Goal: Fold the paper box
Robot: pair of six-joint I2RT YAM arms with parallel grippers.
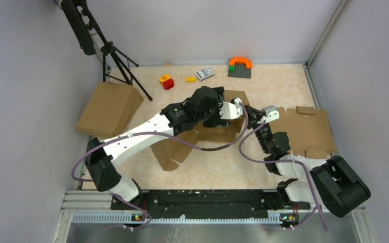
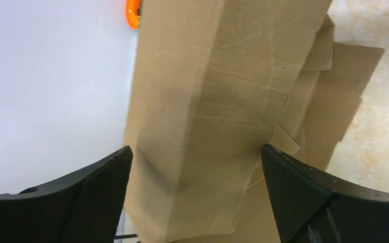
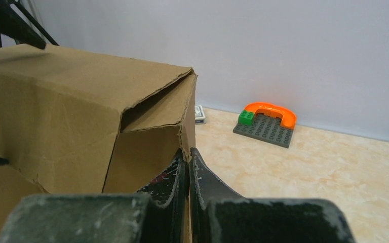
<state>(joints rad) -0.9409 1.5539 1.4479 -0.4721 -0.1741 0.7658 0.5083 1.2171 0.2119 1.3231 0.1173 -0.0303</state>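
Observation:
The paper box is brown corrugated cardboard, half folded, in the middle of the table, with a loose flap spread toward the near left. My left gripper reaches over it. In the left wrist view the left gripper is open wide. A raised folded wall of the paper box stands between its fingers and nearly fills the gap. My right gripper meets the box from the right. In the right wrist view the right gripper is shut on the thin edge of an end panel of the paper box.
A stack of brown cardboard lies at the left by a black tripod. A flat notched blank lies at the right. At the back are a red and yellow block, a yellow brick, a card deck and a grey baseplate with an orange arch.

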